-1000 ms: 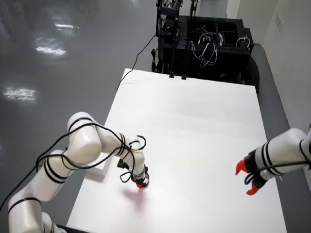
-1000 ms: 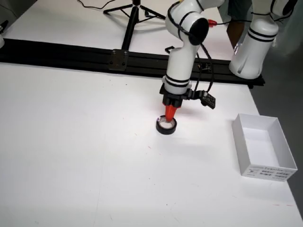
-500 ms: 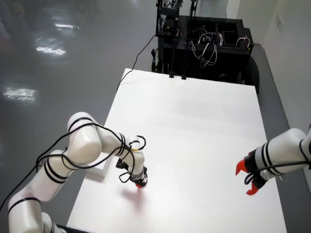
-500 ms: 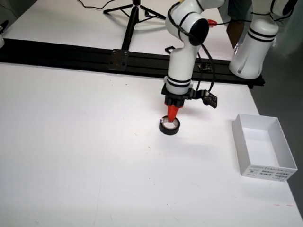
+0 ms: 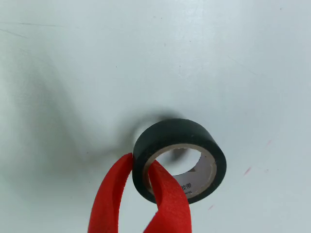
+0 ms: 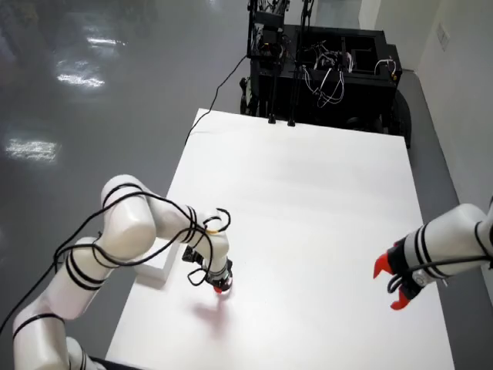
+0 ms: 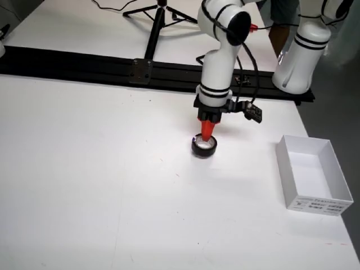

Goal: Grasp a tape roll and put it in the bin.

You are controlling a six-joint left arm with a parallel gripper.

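Note:
In the view that rides on the gripper, a black tape roll [image 5: 194,131] with a pale cardboard core is held just above the white table. My red-fingered gripper [image 5: 142,167] straddles its near-left wall, one finger outside and one inside the hole, both touching the wall. In the front view the gripper [image 7: 207,136] points straight down onto the tape roll [image 7: 204,147], which is lifted slightly off the table. The overhead view shows the gripper [image 6: 219,287] near the table's left edge, beside the white bin [image 6: 154,260]; the roll is hidden under the gripper there.
The open white bin [image 7: 318,205] stands at the right in the front view, apart from the roll. A black rail [image 7: 112,67] and a tripod run along the table's far side. A second arm [image 6: 439,250] with a red gripper hangs still at the right of the overhead view.

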